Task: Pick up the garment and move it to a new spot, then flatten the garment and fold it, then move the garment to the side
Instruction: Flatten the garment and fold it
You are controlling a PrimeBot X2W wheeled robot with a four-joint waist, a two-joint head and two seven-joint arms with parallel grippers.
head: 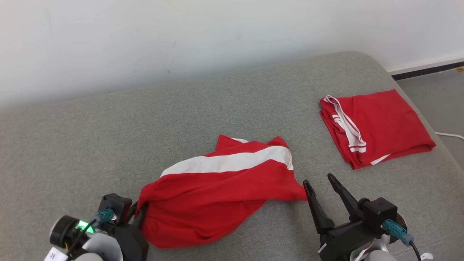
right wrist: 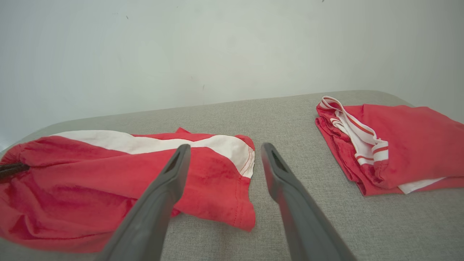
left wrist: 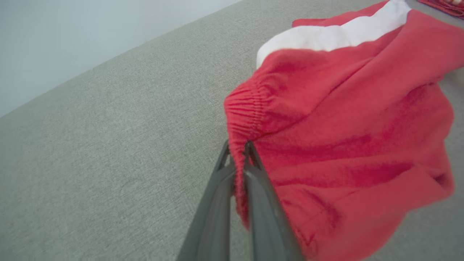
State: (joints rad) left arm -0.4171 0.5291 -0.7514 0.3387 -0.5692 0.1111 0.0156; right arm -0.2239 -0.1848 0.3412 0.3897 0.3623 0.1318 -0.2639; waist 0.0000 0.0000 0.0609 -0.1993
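Note:
A red garment with a broad white stripe (head: 217, 188) lies crumpled on the grey padded table (head: 108, 137). My left gripper (head: 139, 214) is shut on its elastic waistband at the garment's left end; the left wrist view has both fingers (left wrist: 237, 145) pinching the gathered red edge of the garment (left wrist: 344, 127). My right gripper (head: 319, 181) stands open just right of the garment's hem corner, apart from it. The right wrist view looks over that hem (right wrist: 243, 203), which lies between and below the spread fingers of the right gripper (right wrist: 224, 152).
A second red garment with white trim (head: 377, 127) lies folded at the table's right side, near its rounded edge (right wrist: 398, 145). A white wall runs behind the table. Grey floor and a white cable (head: 449, 136) show at the far right.

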